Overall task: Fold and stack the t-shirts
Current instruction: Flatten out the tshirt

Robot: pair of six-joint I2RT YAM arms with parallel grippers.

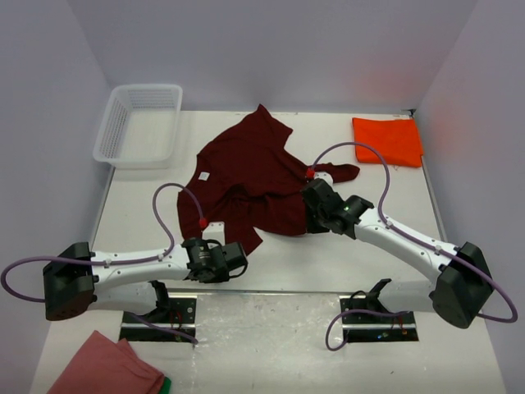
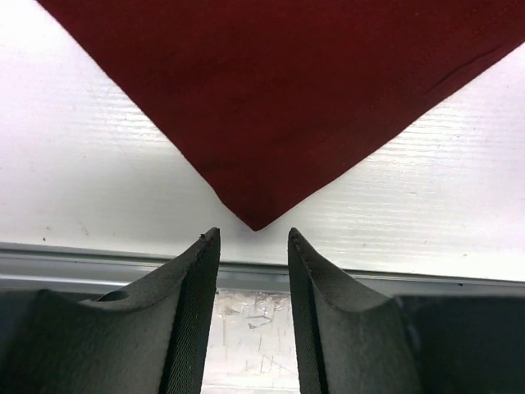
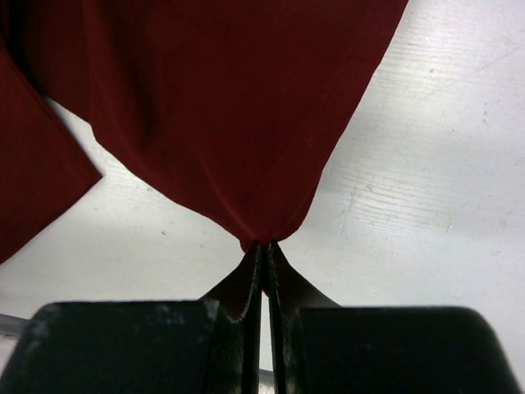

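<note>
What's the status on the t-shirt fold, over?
Left end effector open, just short of maroon t-shirt corner. Right end effector shut on that shirt. Orange-red t-shirt far right. Basket far left, not obstructing.

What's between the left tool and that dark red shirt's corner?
Only bare white table; the left wrist view shows the left tool just short of the maroon shirt.
</note>
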